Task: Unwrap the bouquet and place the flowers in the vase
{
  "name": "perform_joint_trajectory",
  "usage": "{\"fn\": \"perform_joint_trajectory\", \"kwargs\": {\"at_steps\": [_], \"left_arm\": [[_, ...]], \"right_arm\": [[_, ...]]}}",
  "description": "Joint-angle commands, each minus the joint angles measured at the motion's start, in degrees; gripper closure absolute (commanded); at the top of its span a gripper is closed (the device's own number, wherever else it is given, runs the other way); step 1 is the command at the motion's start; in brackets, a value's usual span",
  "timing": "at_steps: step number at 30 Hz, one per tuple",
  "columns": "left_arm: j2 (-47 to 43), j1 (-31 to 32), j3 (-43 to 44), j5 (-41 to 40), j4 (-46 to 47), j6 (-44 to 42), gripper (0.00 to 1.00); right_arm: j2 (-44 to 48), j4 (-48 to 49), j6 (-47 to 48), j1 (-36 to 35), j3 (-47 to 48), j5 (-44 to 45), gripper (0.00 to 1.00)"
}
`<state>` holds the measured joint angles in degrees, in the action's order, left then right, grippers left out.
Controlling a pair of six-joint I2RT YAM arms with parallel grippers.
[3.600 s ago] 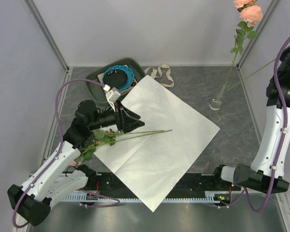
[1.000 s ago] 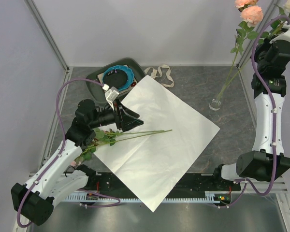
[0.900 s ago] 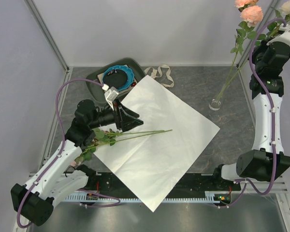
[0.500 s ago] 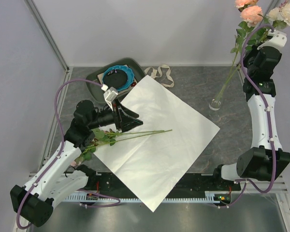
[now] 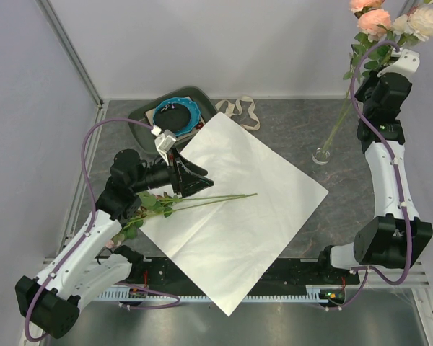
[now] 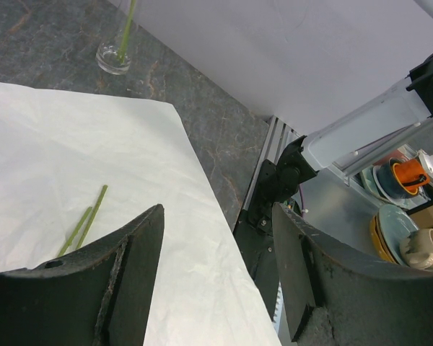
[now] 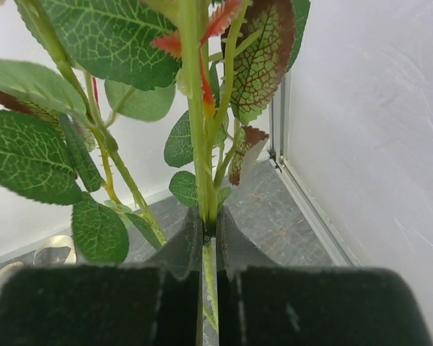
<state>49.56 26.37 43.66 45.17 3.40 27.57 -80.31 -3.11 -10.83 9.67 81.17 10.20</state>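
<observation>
One rose [image 5: 424, 21] we have swung toward the vase [image 5: 322, 153] for insertion; right gripper [image 7: 209, 232] clamps its stem [image 7: 199, 144]; left gripper [image 6: 216, 231] wide, empty.

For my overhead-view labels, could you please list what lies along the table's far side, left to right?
Grey tray holding a blue dish → cream ribbon → glass vase → right arm, its fingers shut on a rose stem.

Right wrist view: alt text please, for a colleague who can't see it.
The right gripper is shut on a thin green flower stem that runs straight up. Veined green leaves spread around it; grey table and white wall lie behind.
</observation>
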Motion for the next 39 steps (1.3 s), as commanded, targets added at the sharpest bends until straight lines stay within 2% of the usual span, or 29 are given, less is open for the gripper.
{"fn": "perform_joint_trajectory", "kwargs": {"at_steps": [1,19,23,39], "left_arm": [[-0.7,-0.3,-0.1,0.2,1.8,0.7,0.32],[-0.7,-0.3,-0.2,0.4,1.9,0.8,0.32],[-0.7,-0.3,-0.3,0.4,1.9,0.8,0.32],[-0.8,-0.3,-0.3,0.7,2.0,0.9,0.32]], "right_arm": [[-0.8,2.6,0.6,-0.5,-1.3,0.9,0.93],[-0.5,4.6,-0.2,-0.9,-4.5,1.4,0.83],[-0.2,4.7,-0.1,-0.8,-4.9,1.8,0.74],[1.6,3.5,-0.3,-0.9,-5.4,2.5,0.53]]}}
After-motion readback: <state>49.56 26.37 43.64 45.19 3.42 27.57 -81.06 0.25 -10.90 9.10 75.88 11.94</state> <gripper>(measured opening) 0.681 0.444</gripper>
